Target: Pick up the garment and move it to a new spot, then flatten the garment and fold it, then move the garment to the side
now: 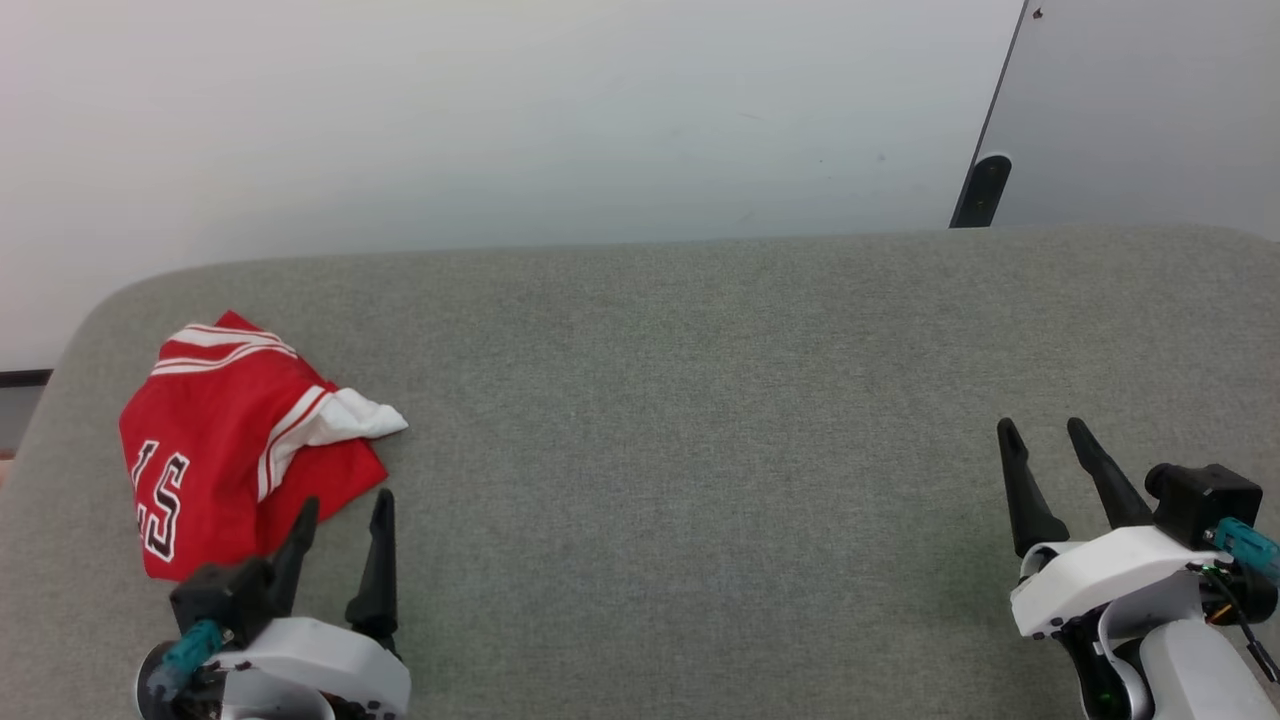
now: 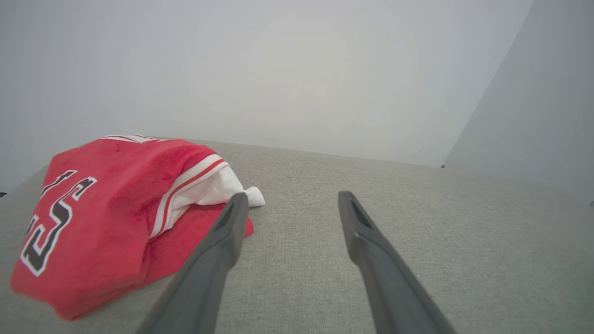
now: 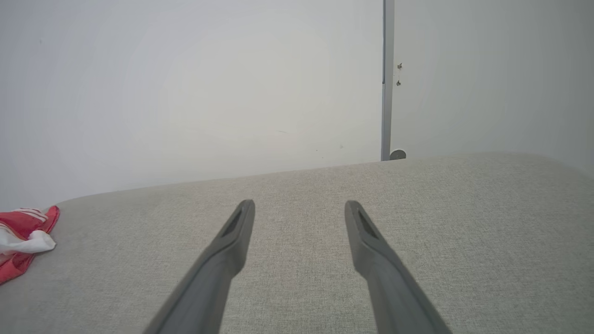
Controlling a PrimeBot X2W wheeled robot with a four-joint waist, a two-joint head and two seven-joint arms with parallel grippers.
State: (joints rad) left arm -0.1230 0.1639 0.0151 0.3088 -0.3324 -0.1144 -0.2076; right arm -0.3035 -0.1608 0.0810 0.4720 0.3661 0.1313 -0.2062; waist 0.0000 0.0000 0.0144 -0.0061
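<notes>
The garment (image 1: 235, 430), a red jersey with white sleeve, striped trim and black white-outlined lettering, lies bunched at the far left of the grey cushioned surface (image 1: 700, 400). My left gripper (image 1: 346, 505) stands open just at its near right corner, empty; in the left wrist view the garment (image 2: 102, 218) lies left of the open left gripper (image 2: 290, 199), one finger's tip overlapping the red hem. My right gripper (image 1: 1040, 428) is open and empty far to the right; its wrist view shows the right gripper (image 3: 299, 206) over bare fabric and the garment (image 3: 21, 236) at the left edge.
A pale wall (image 1: 500, 120) runs behind the surface. A dark-edged panel (image 1: 1130, 110) with a black foot (image 1: 985, 190) stands at the back right. The surface's rounded left corner (image 1: 60, 370) lies close to the garment.
</notes>
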